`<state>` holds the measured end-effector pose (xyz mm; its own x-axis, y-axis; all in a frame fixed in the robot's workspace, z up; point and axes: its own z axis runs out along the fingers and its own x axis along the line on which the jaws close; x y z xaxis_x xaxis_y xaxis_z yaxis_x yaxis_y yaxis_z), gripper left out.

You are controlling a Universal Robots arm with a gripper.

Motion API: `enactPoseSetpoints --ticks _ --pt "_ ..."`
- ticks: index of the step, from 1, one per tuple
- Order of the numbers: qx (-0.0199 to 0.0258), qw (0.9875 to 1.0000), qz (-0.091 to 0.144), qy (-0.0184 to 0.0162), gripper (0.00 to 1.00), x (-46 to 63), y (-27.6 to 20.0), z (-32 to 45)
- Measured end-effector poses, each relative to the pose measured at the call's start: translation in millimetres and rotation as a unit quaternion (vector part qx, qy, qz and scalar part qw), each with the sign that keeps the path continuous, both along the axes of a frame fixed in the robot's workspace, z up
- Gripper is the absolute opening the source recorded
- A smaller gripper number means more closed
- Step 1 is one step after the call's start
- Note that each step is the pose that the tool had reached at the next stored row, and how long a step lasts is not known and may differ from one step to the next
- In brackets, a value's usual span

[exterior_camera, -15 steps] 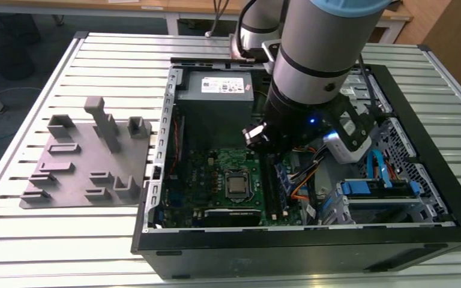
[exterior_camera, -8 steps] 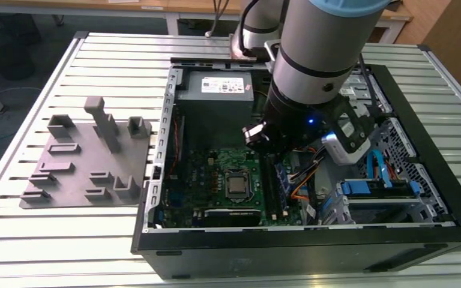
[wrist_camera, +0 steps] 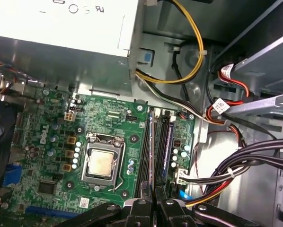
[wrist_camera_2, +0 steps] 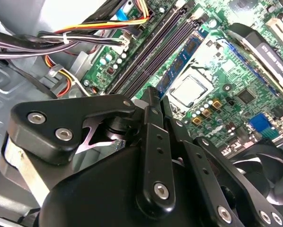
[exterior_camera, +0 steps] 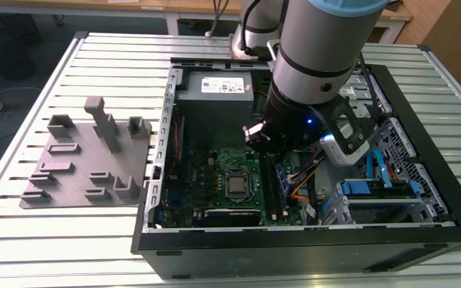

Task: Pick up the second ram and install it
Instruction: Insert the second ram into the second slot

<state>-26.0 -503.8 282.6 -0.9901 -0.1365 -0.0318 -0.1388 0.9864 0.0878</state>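
Tight lane for your second ram (wrist_camera: 153, 156): seated stick (wrist_camera: 169, 144) just beside, cable bundle (wrist_camera: 236, 165) beyond, processor socket (wrist_camera: 101, 163) opposite.

Green motherboard (wrist_camera: 47, 142); grey tray (exterior_camera: 78, 174); black pincer (wrist_camera: 153, 195); dark 2nd ram (wrist_camera: 152, 142).

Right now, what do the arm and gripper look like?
The arm is a silver-grey tube with black joint bands, a pale blue cap and a small blue light near the wrist. The gripper is matte black, built of hinged bars with silver screw heads.
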Motion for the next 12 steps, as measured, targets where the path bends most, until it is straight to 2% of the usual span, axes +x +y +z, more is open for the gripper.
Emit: enactPoseSetpoints --ticks 12 --pt "0.0 0.9995 -0.033 0.0 0.11 0.0 0.0 0.0"
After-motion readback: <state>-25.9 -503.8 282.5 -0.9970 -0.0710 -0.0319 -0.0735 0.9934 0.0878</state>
